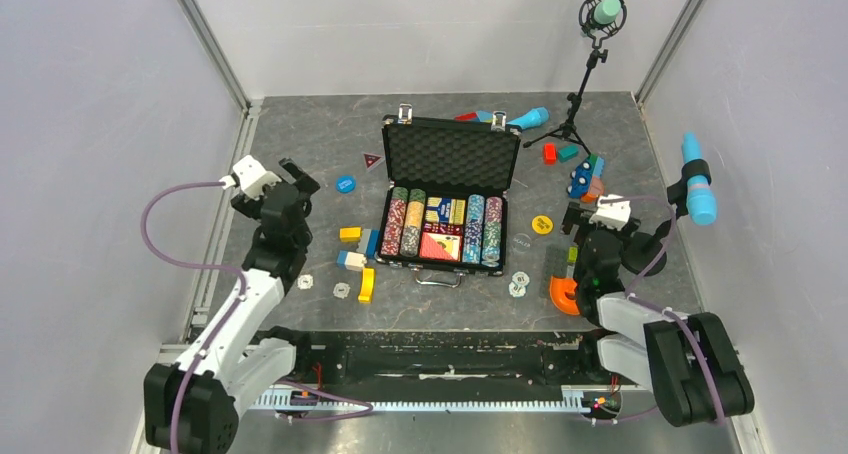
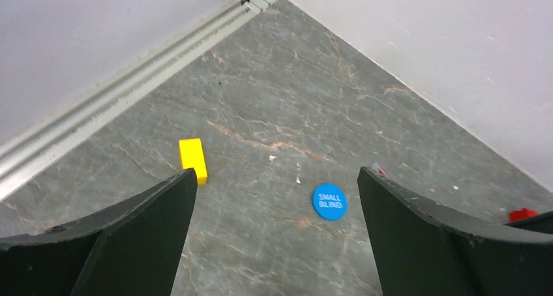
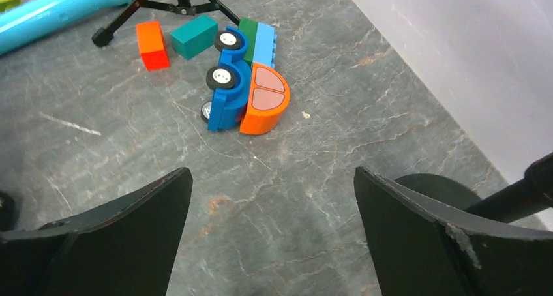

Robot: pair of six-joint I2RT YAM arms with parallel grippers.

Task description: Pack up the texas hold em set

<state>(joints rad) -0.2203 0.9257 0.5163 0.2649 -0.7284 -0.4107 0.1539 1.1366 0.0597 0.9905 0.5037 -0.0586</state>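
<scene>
Both grippers stand wide open and empty, the left gripper (image 1: 298, 177) hovering near the grey stone-patterned table's (image 1: 300, 124) left edge and the right gripper (image 1: 585, 217) near its right edge. At mid-table the black ribbed briefcase (image 1: 450, 156) lies open, foam-lined lid propped toward the far edge, with rows of multicoloured poker chips (image 1: 408, 224) and card decks (image 1: 440, 244) in its tray. Outside it lie a blue round "small blind" button (image 2: 329, 201) left of the lid, a yellow round button (image 1: 541, 224) to the right, and pale loose chips (image 1: 306, 282) toward the near edge. Gathering seems barely begun. The left gripper looks best placed to drop onto the blue button, a flat disc needing a low edge pinch.
</scene>
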